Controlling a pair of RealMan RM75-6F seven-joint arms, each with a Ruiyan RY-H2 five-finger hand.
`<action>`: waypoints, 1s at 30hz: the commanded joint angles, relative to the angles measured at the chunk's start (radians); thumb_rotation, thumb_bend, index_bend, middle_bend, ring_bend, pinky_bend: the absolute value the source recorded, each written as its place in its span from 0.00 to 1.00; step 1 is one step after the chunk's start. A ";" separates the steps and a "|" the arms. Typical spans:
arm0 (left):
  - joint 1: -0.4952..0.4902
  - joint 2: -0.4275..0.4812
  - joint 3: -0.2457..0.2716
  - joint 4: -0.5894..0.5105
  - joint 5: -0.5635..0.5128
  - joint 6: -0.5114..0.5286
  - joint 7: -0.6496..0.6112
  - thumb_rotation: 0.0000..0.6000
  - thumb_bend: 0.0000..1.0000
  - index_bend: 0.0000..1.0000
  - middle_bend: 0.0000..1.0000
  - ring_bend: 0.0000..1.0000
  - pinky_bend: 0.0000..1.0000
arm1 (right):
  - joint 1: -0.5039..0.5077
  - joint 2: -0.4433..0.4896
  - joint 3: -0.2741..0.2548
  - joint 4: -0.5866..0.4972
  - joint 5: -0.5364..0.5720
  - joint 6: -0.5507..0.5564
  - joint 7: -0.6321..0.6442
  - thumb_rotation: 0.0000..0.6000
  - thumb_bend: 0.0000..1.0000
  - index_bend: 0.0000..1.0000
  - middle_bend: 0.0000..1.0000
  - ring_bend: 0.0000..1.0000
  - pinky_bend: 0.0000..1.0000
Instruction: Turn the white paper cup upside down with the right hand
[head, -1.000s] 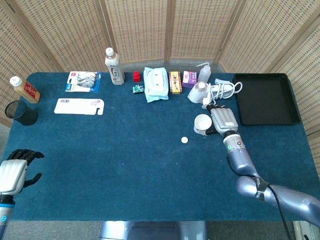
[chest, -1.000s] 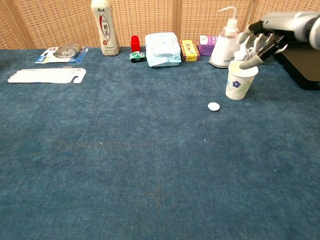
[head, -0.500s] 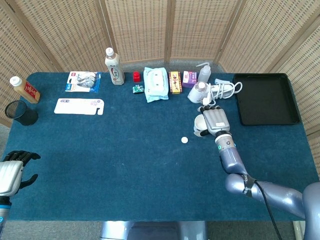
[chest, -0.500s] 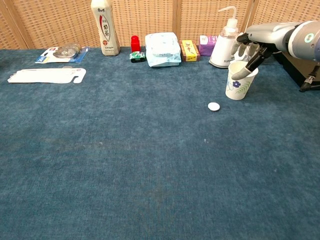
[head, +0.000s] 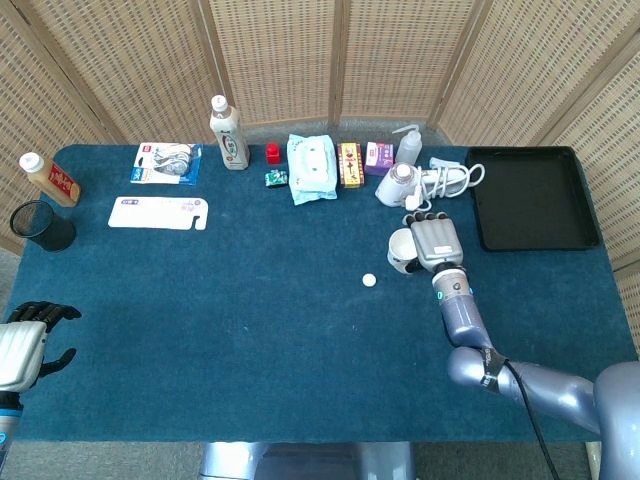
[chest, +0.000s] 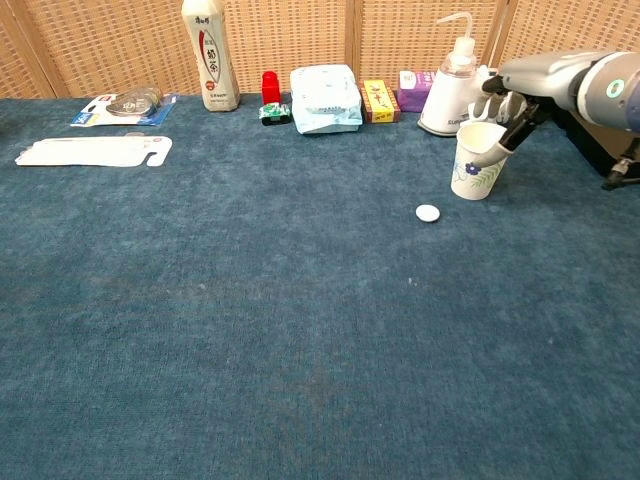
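Observation:
The white paper cup (chest: 476, 165) with a blue flower print stands upright on the blue table, right of centre; the head view shows its open mouth (head: 402, 249). My right hand (chest: 522, 92) reaches in from the right at rim height. One finger lies against the cup's right rim and the others curl behind it, so the hand (head: 436, 240) grips the cup's upper edge. My left hand (head: 25, 343) hangs off the table's near left corner with fingers apart, holding nothing.
A small white disc (chest: 427, 212) lies just in front and to the left of the cup. Behind the cup are a spray bottle (chest: 448, 92) and a white appliance with its cord (head: 402, 184). A black tray (head: 528, 198) sits to the right. Packets and a bottle (head: 229, 133) line the back edge.
My right hand has moved down slightly, its finger still at the cup's rim. The cup stays upright in place. The left hand dropped slightly.

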 joint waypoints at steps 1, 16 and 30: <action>0.002 0.000 0.000 0.002 -0.002 0.001 -0.003 1.00 0.20 0.37 0.40 0.27 0.20 | 0.009 -0.008 0.003 0.008 0.004 -0.003 -0.008 0.64 0.21 0.23 0.23 0.25 0.19; 0.010 -0.007 0.007 0.025 -0.006 -0.003 -0.020 1.00 0.20 0.37 0.40 0.27 0.20 | 0.033 -0.047 -0.015 0.089 0.012 -0.007 -0.064 0.65 0.22 0.35 0.26 0.27 0.20; 0.009 -0.007 0.005 0.022 -0.005 -0.003 -0.017 1.00 0.21 0.37 0.40 0.27 0.20 | -0.014 -0.033 0.050 0.061 -0.084 -0.006 0.127 0.64 0.22 0.42 0.33 0.33 0.24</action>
